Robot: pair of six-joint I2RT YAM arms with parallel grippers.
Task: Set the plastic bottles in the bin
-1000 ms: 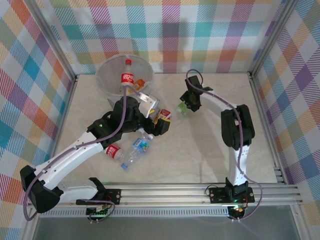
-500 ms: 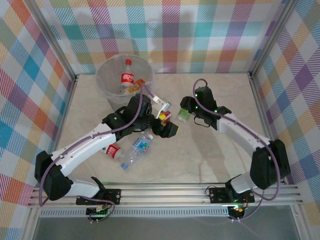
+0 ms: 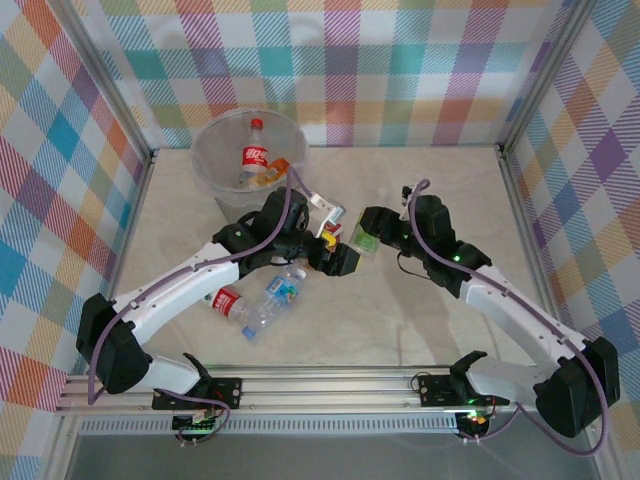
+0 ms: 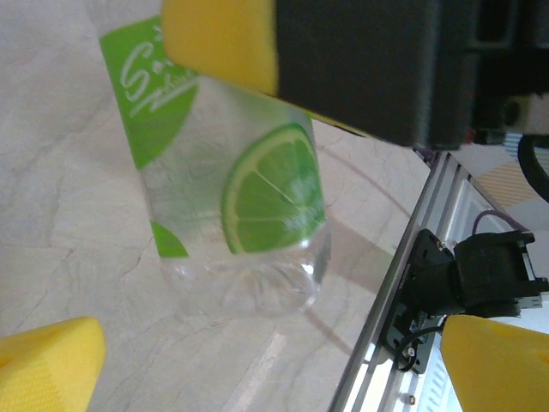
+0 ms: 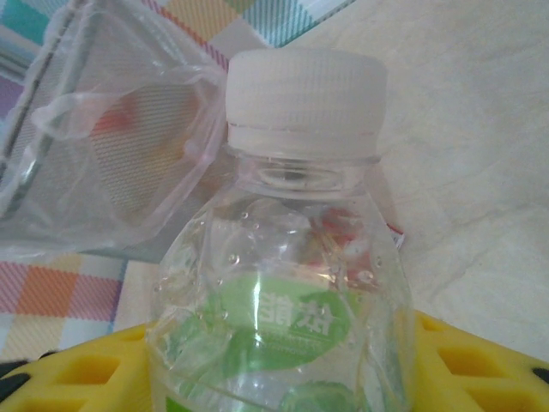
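My right gripper [image 3: 366, 232] [image 5: 283, 378] is shut on a clear plastic bottle [image 3: 360, 243] [image 5: 296, 257] with a green lime label and a white cap, held above the table's middle. The left gripper [image 3: 334, 236] [image 4: 274, 365] faces it from the left with its yellow fingers [image 4: 47, 365] spread wide open. In the left wrist view the green-labelled bottle [image 4: 249, 206] hangs just beyond those fingers, pinched from above by the other gripper's pads. The bin [image 3: 215, 150] stands at the back left with a red-labelled bottle [image 3: 256, 150] upright inside. A red-labelled bottle [image 3: 228, 303] and a blue-labelled bottle [image 3: 277, 293] lie on the table.
A small red-and-yellow labelled item [image 3: 329, 231] stands close by the left gripper. The bin's clear bag liner [image 5: 103, 146] shows beyond the held bottle. Checked walls close in the table on three sides, and a metal rail [image 3: 340, 385] runs along the near edge.
The right arm has risen, carrying the green-labelled bottle to just beside the left gripper. The left arm has reached further toward the middle.
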